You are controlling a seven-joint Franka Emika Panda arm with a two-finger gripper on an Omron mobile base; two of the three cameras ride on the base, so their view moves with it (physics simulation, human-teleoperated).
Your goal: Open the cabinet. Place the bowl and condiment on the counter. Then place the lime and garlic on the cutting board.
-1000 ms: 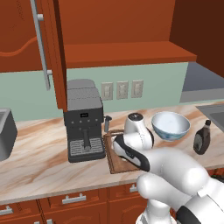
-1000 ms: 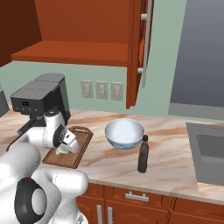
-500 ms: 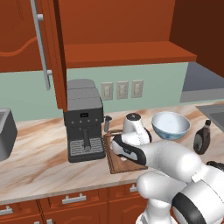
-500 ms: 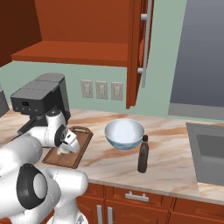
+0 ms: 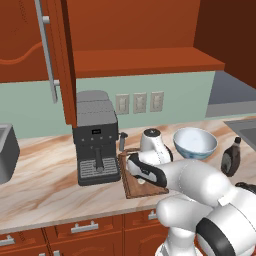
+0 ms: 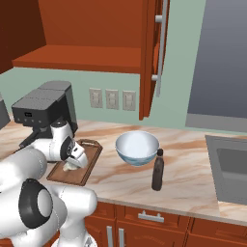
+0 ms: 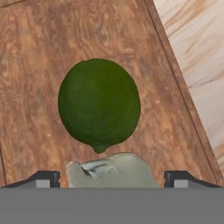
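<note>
Directly between the parted jaws sits the garlic (image 7: 111, 170), resting on the cutting board (image 7: 35, 65) beside the lime (image 7: 99, 103), mid-board; jaws grip nothing, so withdrawal goes straight up.

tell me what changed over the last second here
Very little. The arm's elbow swung a bit up and left in the left base view, while the hand stays low over the cutting board. In the hand view the fingers stand wide either side of the garlic, beside the lime. Bowl, bottle and cabinet door unmoved.

Garlic (image 7: 111, 170) cut off low; arm hides cutting board (image 5: 134, 186)
</note>
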